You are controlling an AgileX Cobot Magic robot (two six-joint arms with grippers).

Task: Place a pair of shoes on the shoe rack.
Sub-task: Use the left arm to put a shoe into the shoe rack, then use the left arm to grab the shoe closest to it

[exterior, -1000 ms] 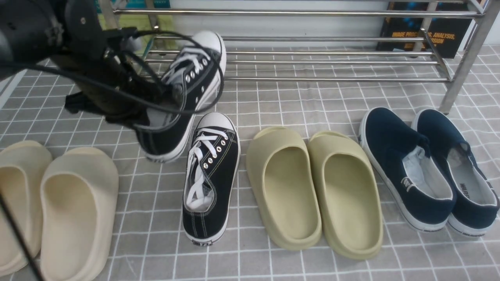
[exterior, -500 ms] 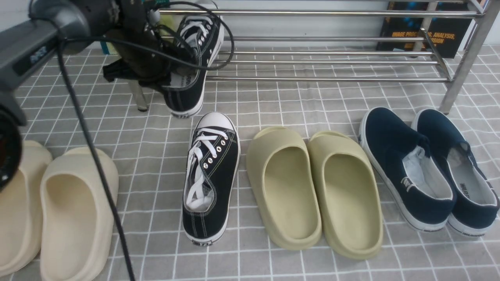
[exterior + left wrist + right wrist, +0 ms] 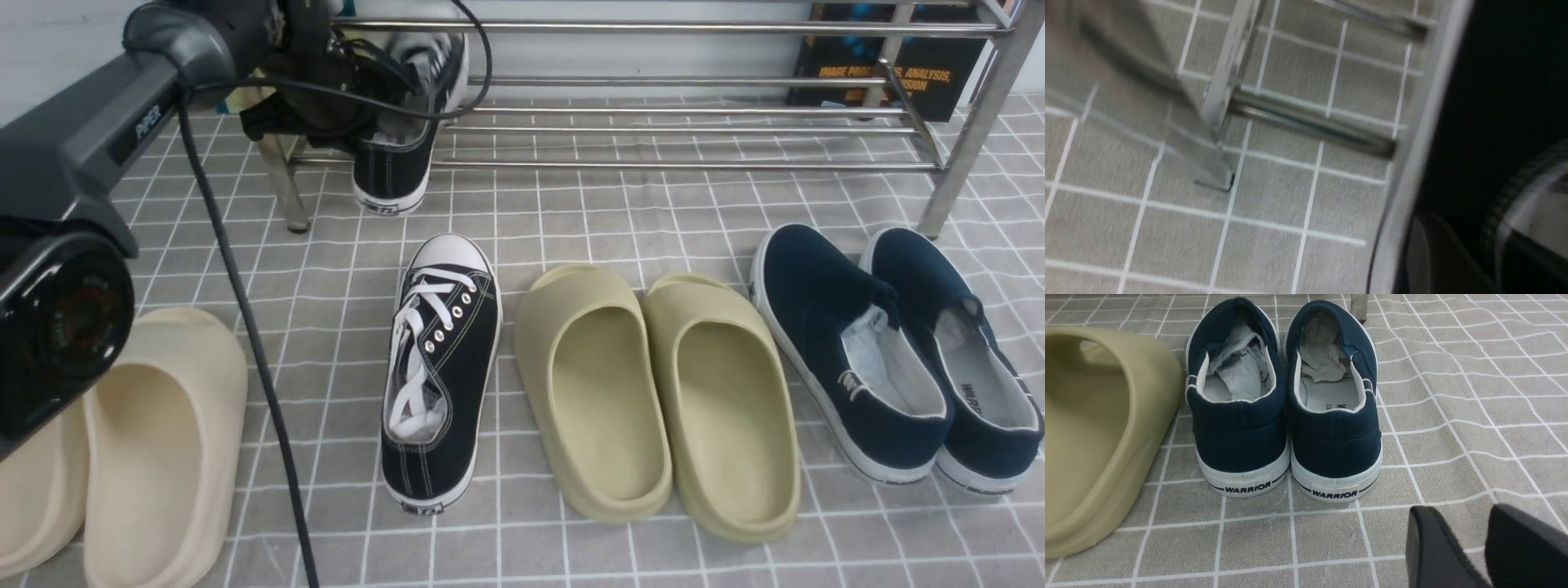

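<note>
**One sneaker half on the rack, its mate waiting on the table**

My left hand (image 3: 347, 102) is at the collar of one black canvas sneaker (image 3: 392, 159), white-laced and white-soled, at the far left end of the shiny silver tube shoe rack (image 3: 694, 131). The toe points in over the lower tier's bars. The heel hangs out past the front bar. The front view does not show the fingers and the left wrist view is blurred, so I cannot tell how far that hand is closed or open. My right hand (image 3: 1484, 547) hovers low on the near side of the navy slip-ons (image 3: 1286, 416), its padded fingers a little apart and holding nothing. The second black canvas sneaker (image 3: 441, 367) lies flat on the grey grid-cloth table (image 3: 571, 220), just beside the olive foam slides (image 3: 653, 392).

My worry is the release. The tubes are round and polished with gaps between them, and the rubber sole is stiff and flat. With that much heel overhanging, I judge the shoe could tip backward off the front bar. The soft canvas collar might also drag on a finger as I pull out. The rack's angled leg (image 3: 286, 192) stands close to the hand, so a careless retreat could knock it.
</note>
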